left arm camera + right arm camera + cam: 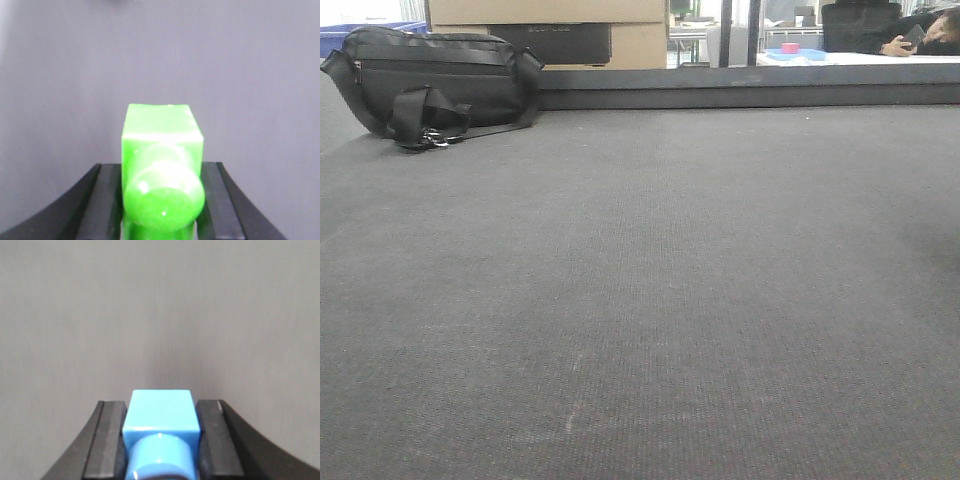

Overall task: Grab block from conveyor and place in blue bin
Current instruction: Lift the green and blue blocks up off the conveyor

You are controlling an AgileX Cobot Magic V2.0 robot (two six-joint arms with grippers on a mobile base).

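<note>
2 blocks are seen, and each is clamped. In the left wrist view a green block (160,130) is gripped by the left gripper (161,167), with the black fingers (102,200) pressed against its 2 side faces. In the right wrist view a blue block (161,415) is pinched the same way by the right gripper (160,402). Each block is set lengthwise along its gripper, with a round stud turned back toward the camera and the squared end pointed outward. Save for a dark object at the top edge of the left wrist view, only plain grey surface is seen past both blocks. No contact with it can be confirmed.

In the front view the conveyor (640,300) is shown as a broad grey belt bounded by a dark rail (750,95). A black bag (440,85) is lying on it at the far left. No block is seen on the belt, and neither arm is caught in this view.

The grasp is judged complete, so the coming move depends on where the bin lies, and this cannot be settled. A blue shape (335,38) is glimpsed behind the bag. If it is the bin, the left arm is judged nearer.
</note>
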